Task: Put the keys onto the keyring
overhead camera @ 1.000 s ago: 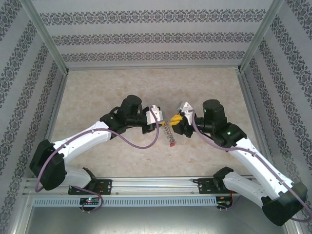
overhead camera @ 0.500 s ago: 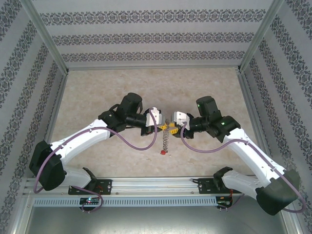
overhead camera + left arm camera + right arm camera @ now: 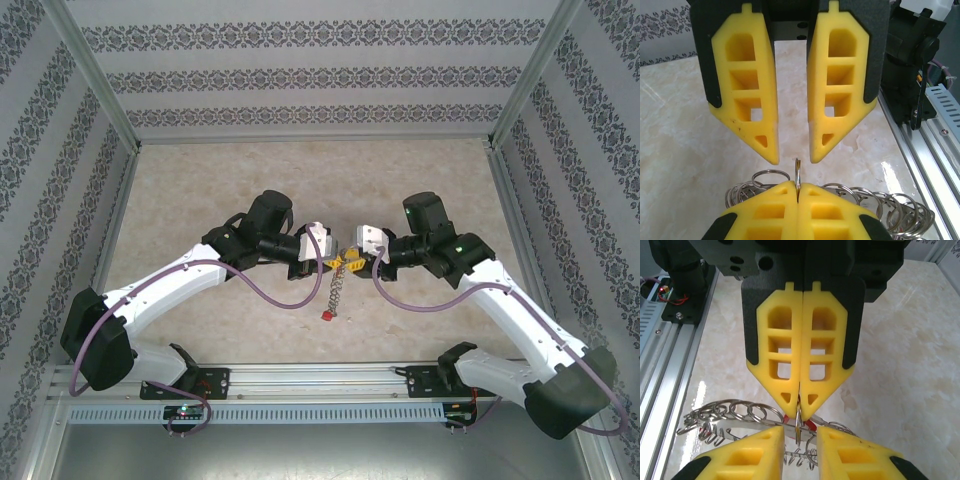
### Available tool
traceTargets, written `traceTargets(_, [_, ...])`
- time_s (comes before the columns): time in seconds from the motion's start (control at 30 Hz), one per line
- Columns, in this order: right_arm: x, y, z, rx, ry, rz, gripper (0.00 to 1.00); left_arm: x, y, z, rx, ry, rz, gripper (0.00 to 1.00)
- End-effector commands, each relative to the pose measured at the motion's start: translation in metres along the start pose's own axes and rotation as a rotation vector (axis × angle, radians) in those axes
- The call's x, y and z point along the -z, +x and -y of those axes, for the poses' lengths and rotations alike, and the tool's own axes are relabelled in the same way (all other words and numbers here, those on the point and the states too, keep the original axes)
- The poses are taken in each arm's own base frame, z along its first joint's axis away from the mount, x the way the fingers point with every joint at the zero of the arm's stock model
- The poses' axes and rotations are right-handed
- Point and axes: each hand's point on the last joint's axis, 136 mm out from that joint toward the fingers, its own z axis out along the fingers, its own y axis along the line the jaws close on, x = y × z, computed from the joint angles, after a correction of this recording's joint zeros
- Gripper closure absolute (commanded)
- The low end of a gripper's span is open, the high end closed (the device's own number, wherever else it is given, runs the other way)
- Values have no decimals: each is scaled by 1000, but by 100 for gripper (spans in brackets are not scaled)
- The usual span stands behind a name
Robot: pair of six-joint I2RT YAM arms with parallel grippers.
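Beige marbled stone covers the desk, which is fenced by grey-patterned wall panels. Above its middle, two tools meet tip to tip.

The left tool, a pair of yellow lattice-cut plastic fingers on black holders, is pressed fully together. It pinches one thin silver wire loop edge-on, so the loop stands proud of the tips. I judge this loop to be part of the keyring, presented this way so the other side can work on it.

The right tool, of the same yellow make, faces it with a narrow gap between its fingers. It straddles the loop without visibly touching it and holds nothing. It is probably lining up to grip or spread the wire.

Below both tools hangs the silvery-grey metal keyring, a string of small linked wire loops trailing from the left tool's grip toward the desk. A tiny red-headed key sits at its lower end, apparently already threaded on. Whether that end rests on the desk I cannot tell.

Counted: two tools, one keyring with more loops than can be tallied, and two red parts, one at the lower end and one up by the left tool's tips. Whether the upper one is a second key I cannot tell.
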Motion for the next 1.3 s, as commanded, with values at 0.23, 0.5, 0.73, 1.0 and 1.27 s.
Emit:
traceTargets(0.23, [-8,-6,3,-25,-33,17,78,8,-18,-5,-34,-10,53,100])
traceTargets(0.5, [-8,-18,1,-9,-48,49,85,5,-16,-6,-17,-5,46,100])
traceTargets(0.73, [-8,-29,3,-9,-50,104,100,5,-17,-15,-1,-49,46,98])
traceTargets(1.0, [14,-54,35,-97,103,315,100,22,-1,-20,48,-126,40,78])
traceTargets(1.27, [19,-65,44,-135,127,391,100,29,6,-36,61,-218,15,82])
